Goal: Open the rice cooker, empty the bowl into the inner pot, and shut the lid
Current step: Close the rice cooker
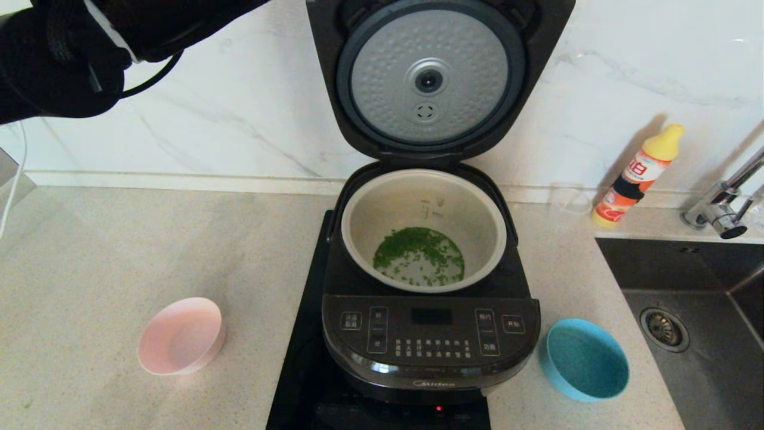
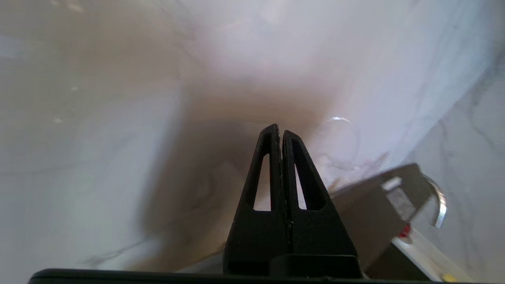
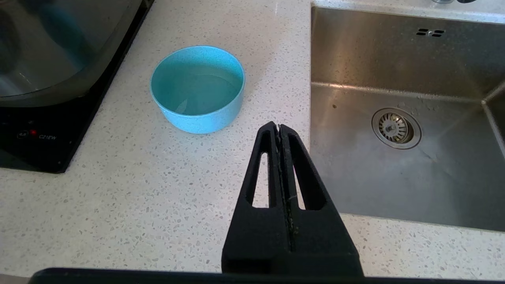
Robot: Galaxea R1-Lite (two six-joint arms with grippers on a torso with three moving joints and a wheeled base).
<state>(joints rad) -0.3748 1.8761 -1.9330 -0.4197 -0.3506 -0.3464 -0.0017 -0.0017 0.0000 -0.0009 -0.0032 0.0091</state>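
1. Head view: rice cooker (image 1: 430, 334) stood mid-bench (image 1: 89, 257) on a black hob (image 1: 298, 370), lid (image 1: 430, 77) upright.
2. Inner pot (image 1: 424, 230) held green bits (image 1: 419, 255).
3. Blue bowl (image 1: 585, 358) right, pink bowl (image 1: 181, 336) left.
4. Left tool (image 2: 280, 132) pinched closed, raised near the wall (image 2: 98, 118); right tool (image 3: 279, 130) closed over the bench by the sink (image 3: 406, 79).

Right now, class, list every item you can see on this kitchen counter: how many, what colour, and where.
rice cooker: one, black, centre, on a black hob.
lid: one, black, silver underside, standing open.
inner pot: one, silver-grey, inside the cooker, green bits at its bottom.
pink bowl: one, left of cooker.
blue bowl: one, right of cooker.
bottle: one, orange and yellow, against the wall.
sink: one, steel, far right.
tap: one, chrome, behind the sink.
left end effector: shut, raised near the wall.
right end effector: shut, above the counter by the blue bowl.
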